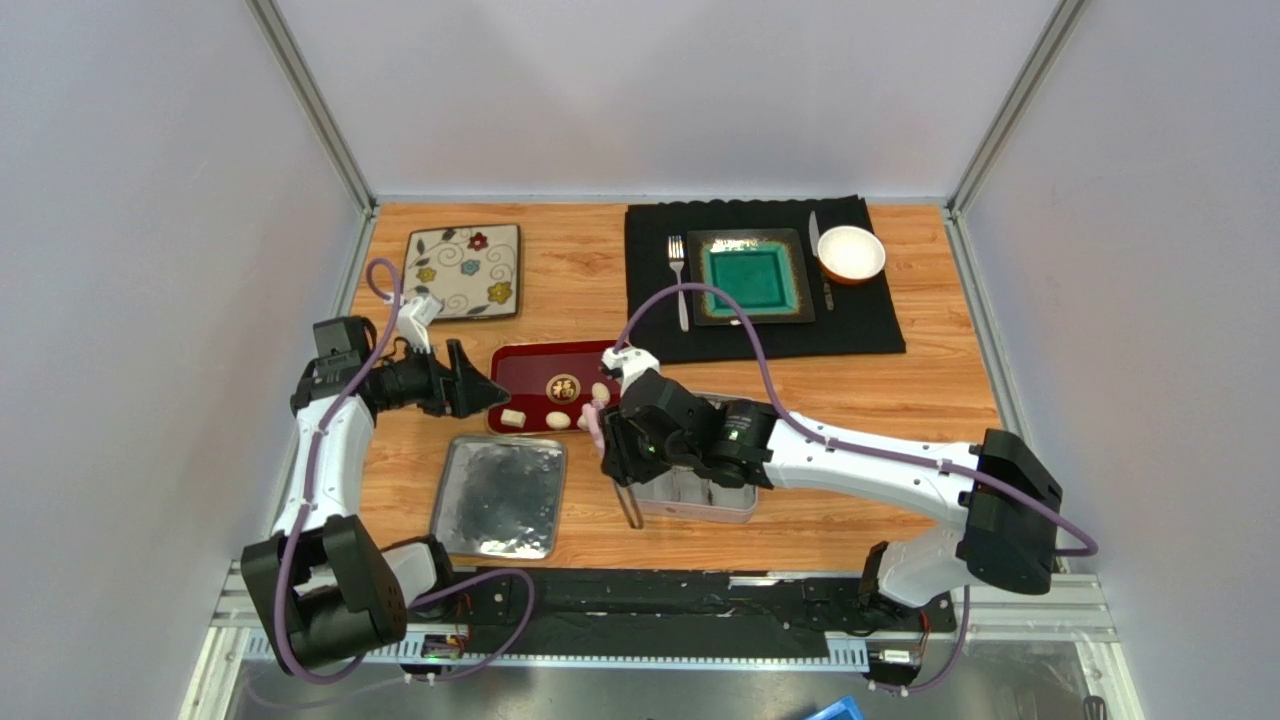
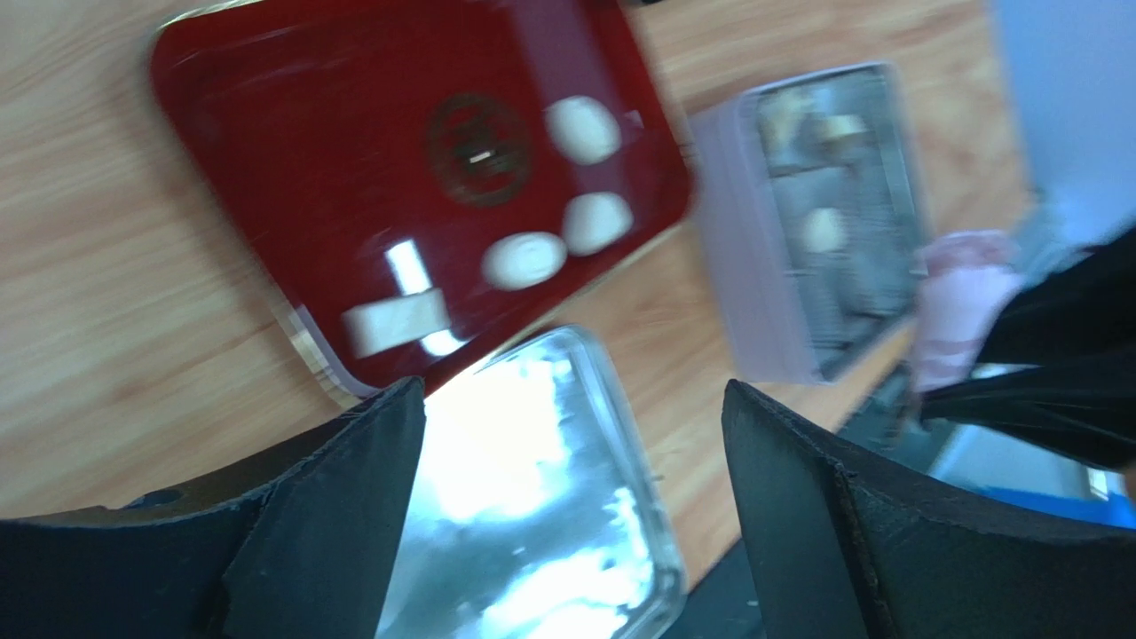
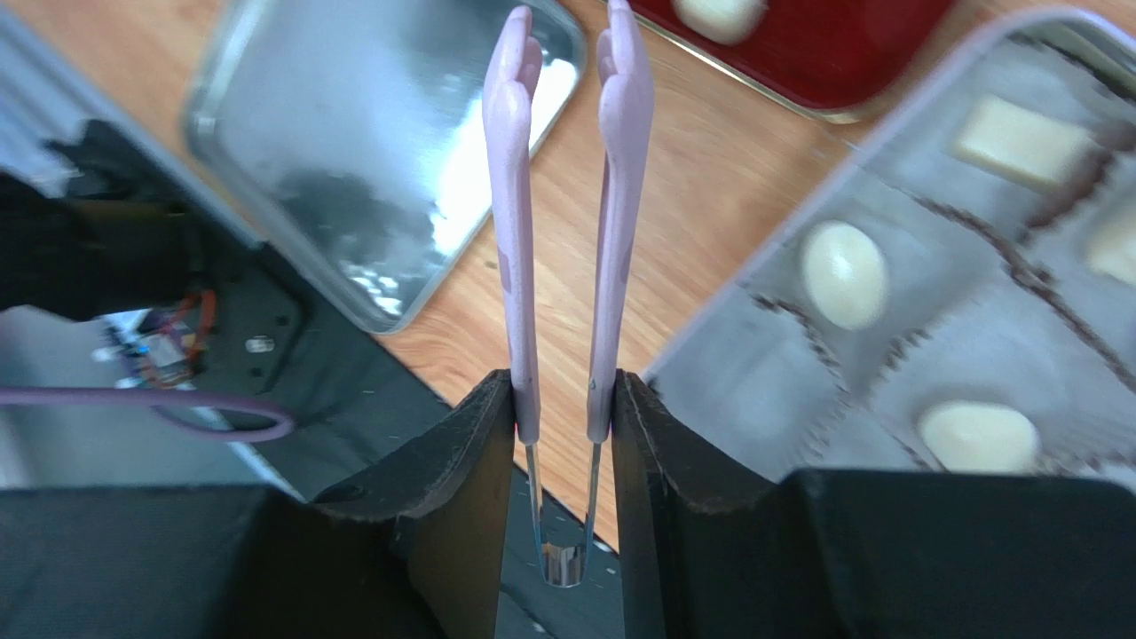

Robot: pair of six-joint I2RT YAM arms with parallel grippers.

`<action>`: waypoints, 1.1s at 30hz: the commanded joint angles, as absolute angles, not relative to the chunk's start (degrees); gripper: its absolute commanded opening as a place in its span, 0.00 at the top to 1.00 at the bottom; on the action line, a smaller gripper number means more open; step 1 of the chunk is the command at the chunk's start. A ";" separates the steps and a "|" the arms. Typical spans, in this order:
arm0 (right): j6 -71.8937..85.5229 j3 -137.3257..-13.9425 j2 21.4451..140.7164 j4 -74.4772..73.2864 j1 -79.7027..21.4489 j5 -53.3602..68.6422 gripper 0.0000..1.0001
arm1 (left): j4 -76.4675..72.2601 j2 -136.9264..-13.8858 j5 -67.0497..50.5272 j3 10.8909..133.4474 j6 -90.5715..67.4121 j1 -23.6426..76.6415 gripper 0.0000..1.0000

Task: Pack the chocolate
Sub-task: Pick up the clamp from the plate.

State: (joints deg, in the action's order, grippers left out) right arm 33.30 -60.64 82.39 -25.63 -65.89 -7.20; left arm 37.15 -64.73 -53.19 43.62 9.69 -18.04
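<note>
Smooth chocolate (image 2: 524, 260), glossy red tray (image 2: 294, 147)

Robot laboratory test cell: white panels (image 1: 135, 300) and metal frame posts (image 1: 316, 105) are enclosing a wooden table (image 1: 571, 285) carrying a staged place setting (image 1: 751, 278).

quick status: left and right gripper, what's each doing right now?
Left gripper: open, holding nothing.
Right gripper: closed on the pink tongs, nothing between their tips.

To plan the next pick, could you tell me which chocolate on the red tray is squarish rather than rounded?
The flat squarish piece by the red tray's edge nearest the silver tray; the other three there are rounded lumps.
</note>
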 commanded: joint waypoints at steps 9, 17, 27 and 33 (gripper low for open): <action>35.50 -70.83 92.80 -9.15 -65.13 27.50 0.67 | 42.89 -64.35 -97.90 46.24 14.58 -15.47 0.03; 39.63 -71.55 94.39 -3.00 -63.11 34.53 0.70 | 32.18 -58.63 -101.07 39.47 7.49 -14.68 0.03; 47.55 -68.03 95.10 8.61 -59.50 39.02 0.76 | 24.61 -57.04 -101.07 37.62 0.26 -13.71 0.30; 48.78 -66.19 94.13 9.76 -57.40 37.62 0.80 | 19.34 -56.25 -101.07 36.30 -6.06 -13.62 0.43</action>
